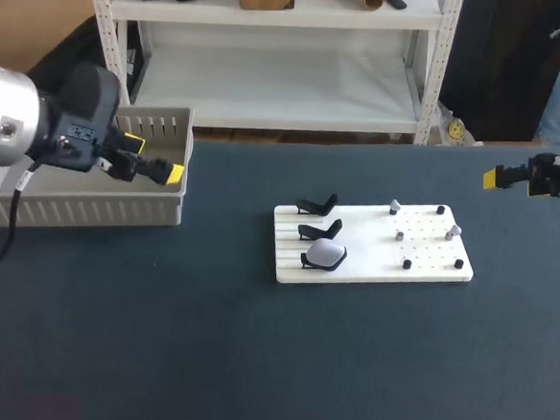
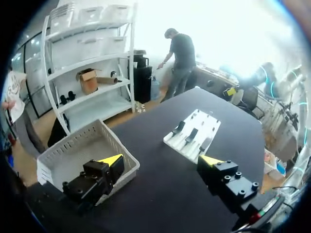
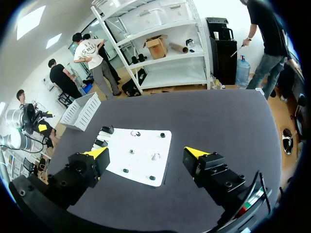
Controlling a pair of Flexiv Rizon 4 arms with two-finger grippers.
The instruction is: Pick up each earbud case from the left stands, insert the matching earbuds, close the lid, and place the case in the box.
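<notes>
White earbud case sits on nearest of three black stands, left part of white board, middle of dark desk. Grey box at desk left. Left gripper above box, fingers apart. Right gripper above desk right side, fingers apart.

Table: dark blue-grey matte top, evenly lit, spreading under and ahead of the left gripper. Past its far edge, ahead of that gripper, stands a white metal shelf rack w/ tan floor at its foot and a black cabinet beside it. Further ahead the room is washed out by strong light — poss. a window, can't tell. Ahead of the right gripper: same rack & cabinet — pale wall behind.
</notes>
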